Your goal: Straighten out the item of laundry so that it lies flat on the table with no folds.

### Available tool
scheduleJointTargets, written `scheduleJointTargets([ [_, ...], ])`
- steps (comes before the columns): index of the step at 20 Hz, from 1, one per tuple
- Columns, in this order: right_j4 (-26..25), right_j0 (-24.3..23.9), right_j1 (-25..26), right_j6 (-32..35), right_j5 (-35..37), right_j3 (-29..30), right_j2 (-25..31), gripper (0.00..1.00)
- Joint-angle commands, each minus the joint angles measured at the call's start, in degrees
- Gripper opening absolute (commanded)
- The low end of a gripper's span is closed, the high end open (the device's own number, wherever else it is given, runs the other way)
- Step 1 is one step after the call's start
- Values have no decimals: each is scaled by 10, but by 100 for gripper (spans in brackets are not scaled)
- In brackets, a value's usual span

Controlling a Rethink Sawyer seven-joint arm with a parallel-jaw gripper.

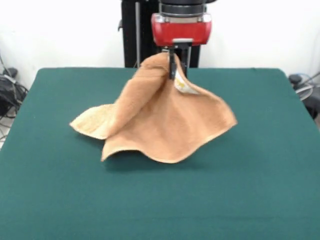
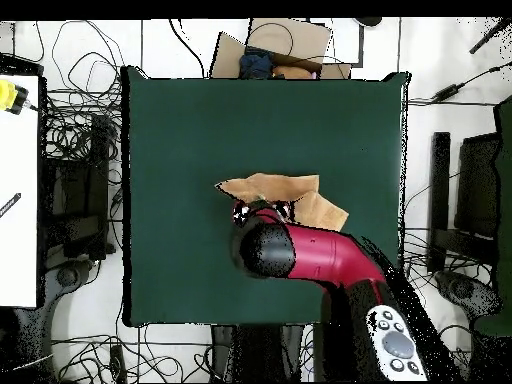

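The orange-tan terry towel [image 1: 160, 120] hangs in a peaked tent shape, lifted by one edge. Its lower corners spread out over the dark green table [image 1: 55, 200], and one lighter corner rests at the left. A white tag [image 1: 182, 84] shows just below the pinch point. My gripper [image 1: 173, 62] comes down from the red arm head and is shut on the towel's top edge. In the overhead view the red arm [image 2: 300, 250] covers the gripper, and the towel [image 2: 285, 190] shows beyond it near the middle of the table [image 2: 180, 120].
Cables and equipment [image 2: 75, 180] lie on the floor around the table. A cardboard box [image 2: 285, 45] sits past the table's far edge in the overhead view. A white bench [image 2: 18, 200] stands at that view's left side.
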Motion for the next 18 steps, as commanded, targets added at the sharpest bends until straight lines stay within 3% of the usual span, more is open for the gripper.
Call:
scheduleJointTargets([
  [1, 26, -34, 5, 109, 13, 27, -26, 0],
  [8, 19, -82, 4, 72, 42, 15, 6, 0],
  [18, -2, -102, 4, 67, 31, 25, 15, 0],
])
